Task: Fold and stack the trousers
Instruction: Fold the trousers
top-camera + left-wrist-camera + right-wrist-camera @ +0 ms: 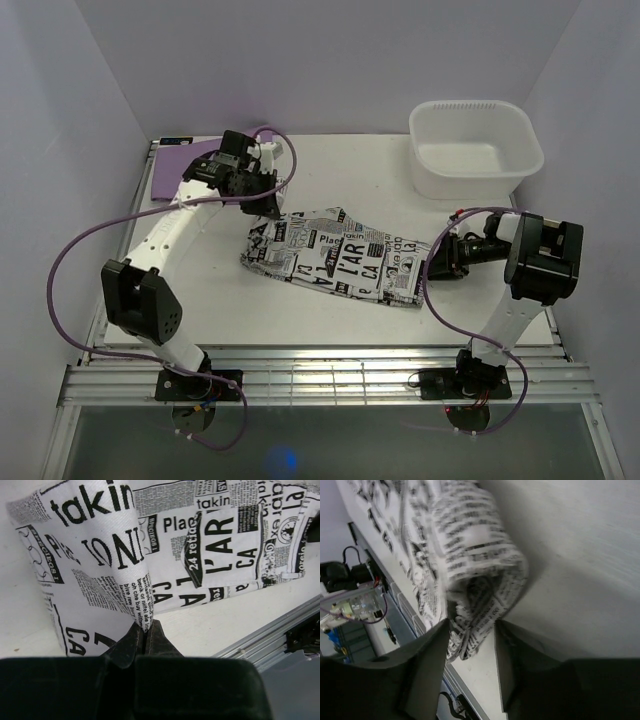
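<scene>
The trousers (335,258), white with black newspaper print, lie crumpled across the middle of the table. My left gripper (270,206) is at their left end, which it holds lifted off the table. In the left wrist view that gripper (147,629) is shut on a fold of the printed fabric (100,575). My right gripper (433,262) is low at the right end of the trousers. In the right wrist view it (471,626) stands open, with the bunched end of the trousers (475,565) reaching between its fingers and a gap beside the right finger.
A white plastic tub (475,148) stands at the back right. A plain purple folded cloth (172,178) lies at the back left, behind the left arm. The table's metal front rail (330,375) runs along the near edge.
</scene>
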